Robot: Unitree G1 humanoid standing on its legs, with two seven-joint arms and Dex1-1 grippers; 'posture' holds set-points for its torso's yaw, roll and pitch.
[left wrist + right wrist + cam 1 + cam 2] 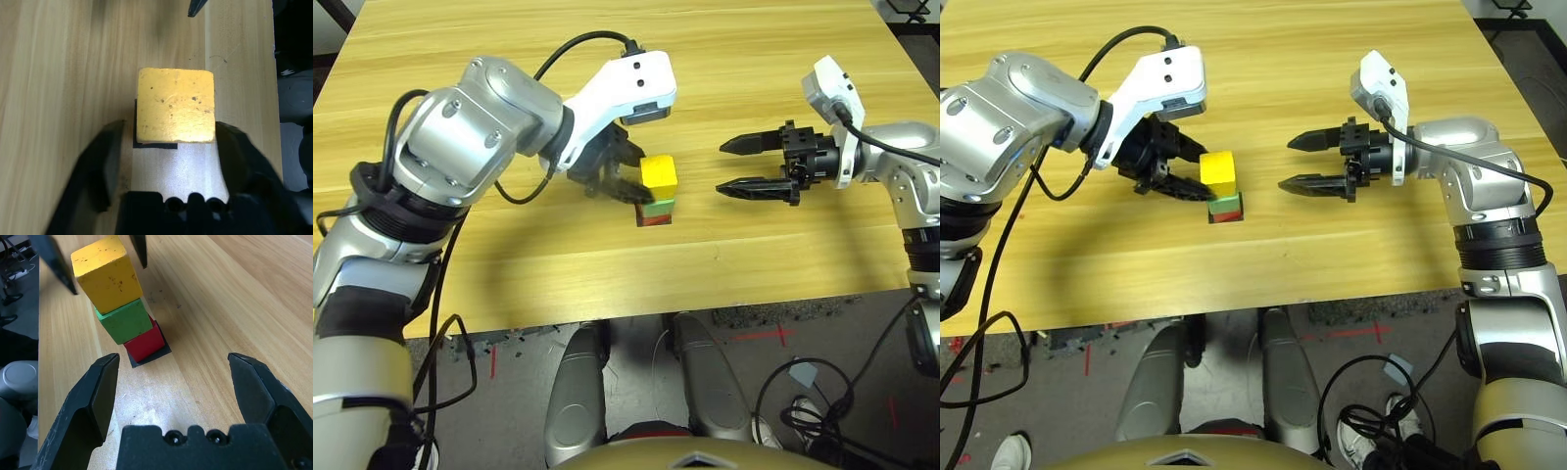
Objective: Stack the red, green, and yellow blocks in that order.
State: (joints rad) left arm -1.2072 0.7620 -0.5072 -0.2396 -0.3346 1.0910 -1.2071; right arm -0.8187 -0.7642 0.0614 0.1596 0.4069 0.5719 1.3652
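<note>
In the head view the stack looks complete: red block (655, 218) on the black square mark (653, 221), green block (657, 206) on it, yellow block (659, 172) on top, near the table (754, 264) centre. All 3 seem placed; only pulling clear is left. The left gripper (625, 171), at the stack's 9 o'clock, angles down beside it. The right gripper (752, 165) hovers at 3 o'clock, level, fingers spread, holding nothing.

In the left wrist view the fingers straddle the yellow block, apparently released, though contact on 1 side is hard to rule out.

In the right wrist view the 3 blocks sit slightly twisted.
</note>
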